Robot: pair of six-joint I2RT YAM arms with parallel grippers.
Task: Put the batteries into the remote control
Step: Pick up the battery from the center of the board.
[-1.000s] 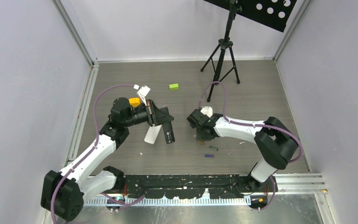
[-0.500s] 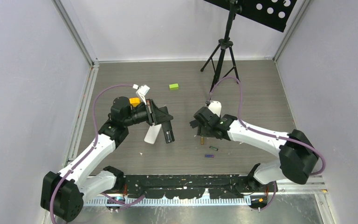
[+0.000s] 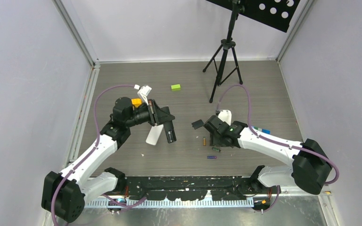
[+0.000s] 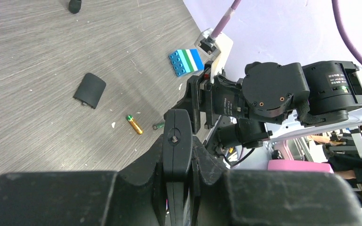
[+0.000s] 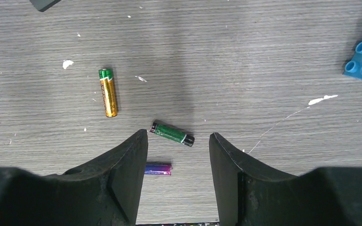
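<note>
On the grey wood-grain table (image 5: 264,56) the green battery (image 5: 172,133) lies slantwise between the tips of the released right pincer (image 5: 178,136), with the gold battery (image 5: 107,92) and the purple battery (image 5: 158,169) near it; a skewed closing could flick it away. The left pincer (image 4: 176,127) is clenched on the black remote control (image 3: 171,134), well apart; a weak pinch might drop the cell in transit.

gold battery (image 5: 107,92) | green battery (image 5: 172,133) | purple battery (image 5: 160,169) | all lying flat, near each other, none touching
</note>
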